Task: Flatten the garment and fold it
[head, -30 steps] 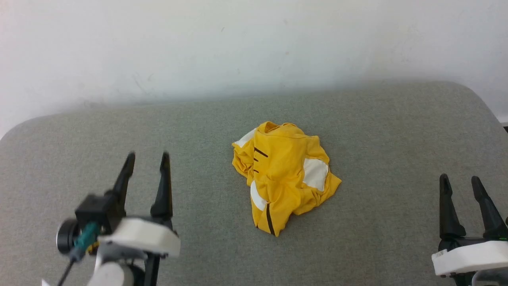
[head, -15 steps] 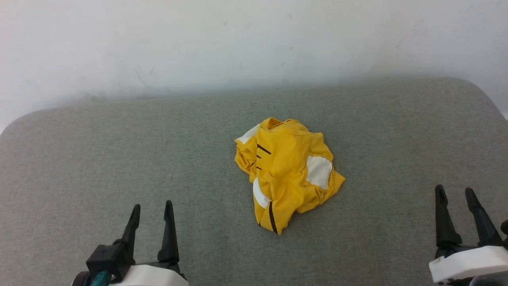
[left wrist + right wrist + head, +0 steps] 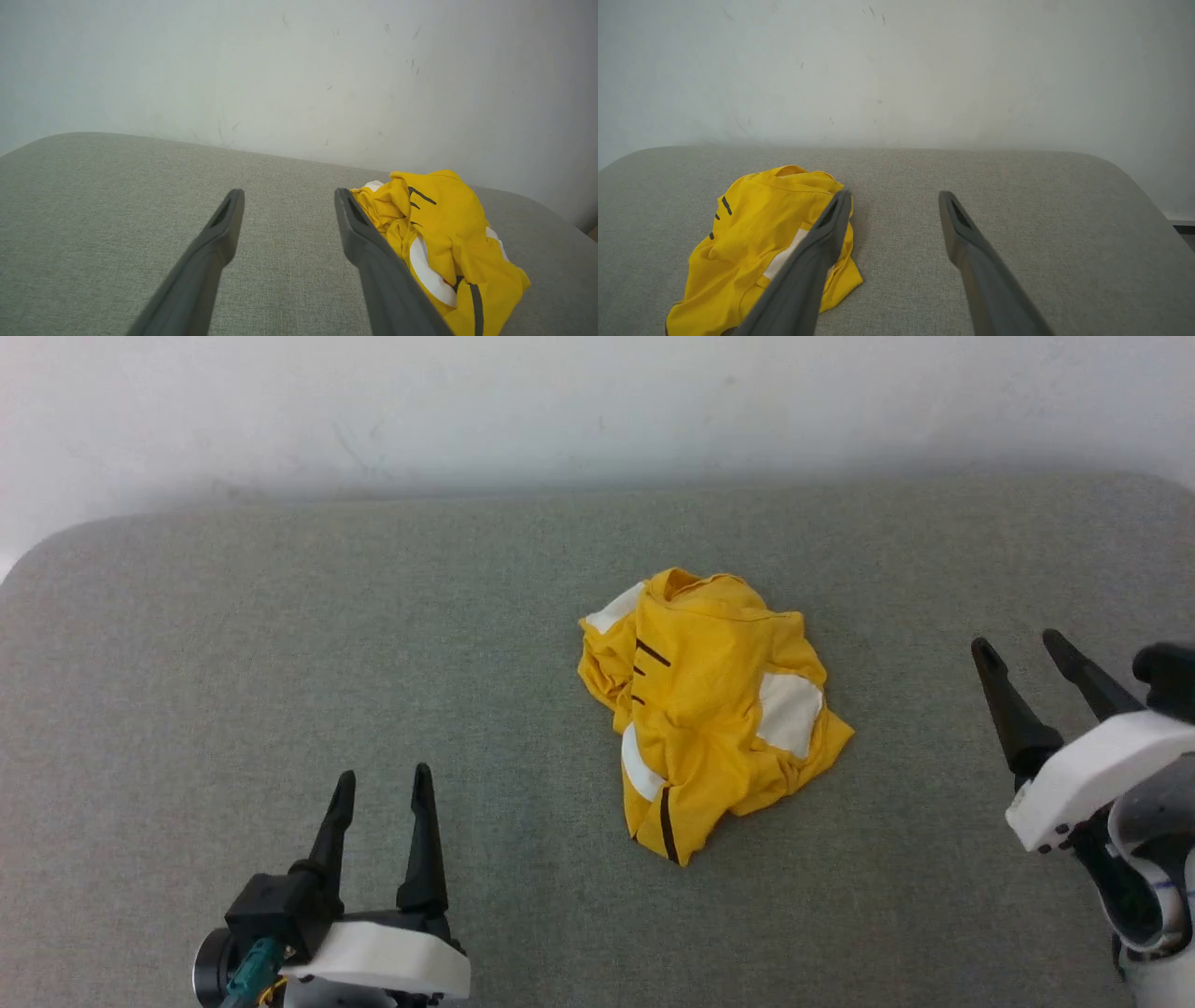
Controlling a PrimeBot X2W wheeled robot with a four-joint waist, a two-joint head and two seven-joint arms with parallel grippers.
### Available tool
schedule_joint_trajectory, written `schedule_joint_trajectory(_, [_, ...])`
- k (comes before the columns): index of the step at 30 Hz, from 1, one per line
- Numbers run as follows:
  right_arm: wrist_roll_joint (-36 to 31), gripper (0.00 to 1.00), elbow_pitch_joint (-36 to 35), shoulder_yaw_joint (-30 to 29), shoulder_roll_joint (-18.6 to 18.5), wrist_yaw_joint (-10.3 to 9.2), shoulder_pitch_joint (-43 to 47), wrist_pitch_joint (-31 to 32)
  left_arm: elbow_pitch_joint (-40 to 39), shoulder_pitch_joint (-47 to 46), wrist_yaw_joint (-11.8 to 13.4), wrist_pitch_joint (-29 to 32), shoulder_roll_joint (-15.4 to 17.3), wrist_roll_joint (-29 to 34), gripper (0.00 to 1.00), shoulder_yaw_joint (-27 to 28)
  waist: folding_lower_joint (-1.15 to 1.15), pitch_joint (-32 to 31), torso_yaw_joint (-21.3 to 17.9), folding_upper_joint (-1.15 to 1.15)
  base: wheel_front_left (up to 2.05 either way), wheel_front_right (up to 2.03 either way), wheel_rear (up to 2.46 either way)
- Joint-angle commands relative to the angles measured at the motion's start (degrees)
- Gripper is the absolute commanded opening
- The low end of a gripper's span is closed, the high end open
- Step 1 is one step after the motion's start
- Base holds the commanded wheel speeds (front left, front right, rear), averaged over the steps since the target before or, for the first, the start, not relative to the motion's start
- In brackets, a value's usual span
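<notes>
The garment lies crumpled in a heap at mid tabletop, neither flattened nor folded, so the whole task is judged outstanding; the left tool and right tool flank it, well apart, both spread wide and empty.

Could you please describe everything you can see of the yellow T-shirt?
The T-shirt is bright yellow, thin-looking cloth with white patches and short black strokes. It lies crumpled in a bunched heap, not spread out, near the middle of the grey fabric surface, resting on that alone. A hemmed edge, perhaps the collar, shows at its far side. The left claw and right claw stand open on either side, clear of it.
</notes>
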Motion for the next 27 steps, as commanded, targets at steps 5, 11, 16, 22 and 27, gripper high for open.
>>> schedule_joint_trajectory(5, [4.70, 1.00, 3.97, 5.10, -6.83, -0.05, -6.45, 9.81, 0.43, -3.40, -0.72, -0.40, -1.32, 1.42, 1.00, -0.72, -0.01, 6.19, 4.17, -0.01, 0.00, 0.00, 0.00])
schedule_joint_trajectory(11, [8.66, 1.00, 9.03, 11.12, -11.59, -0.05, -8.55, 14.59, 0.61, -5.68, -0.94, -0.46, -2.88, 2.39, 1.00, -1.68, -0.01, 9.24, 7.29, -0.01, 0.00, 0.00, 0.00])
schedule_joint_trajectory(16, [9.80, 1.00, 13.50, 14.36, -12.74, -0.05, -9.64, 13.59, 1.46, -6.96, -1.44, -0.48, -3.41, 3.11, 1.00, -2.26, -0.01, 10.83, 9.28, -0.01, 0.00, 0.00, 0.00])
schedule_joint_trajectory(22, [9.92, 0.95, 18.41, 17.40, -12.82, -0.05, -10.83, 12.96, 2.28, -8.30, -1.98, -0.50, -4.10, 3.42, 1.00, -2.59, -0.01, 12.29, 11.06, -0.01, 0.00, 0.00, 0.00])
schedule_joint_trajectory(27, [8.84, 0.00, 20.87, 18.56, -13.34, -0.05, -11.82, 12.40, 2.89, -8.68, -2.21, -0.50, -4.64, 3.47, 1.00, -2.26, -0.01, 12.63, 11.21, -0.01, 0.00, 0.00, 0.00])
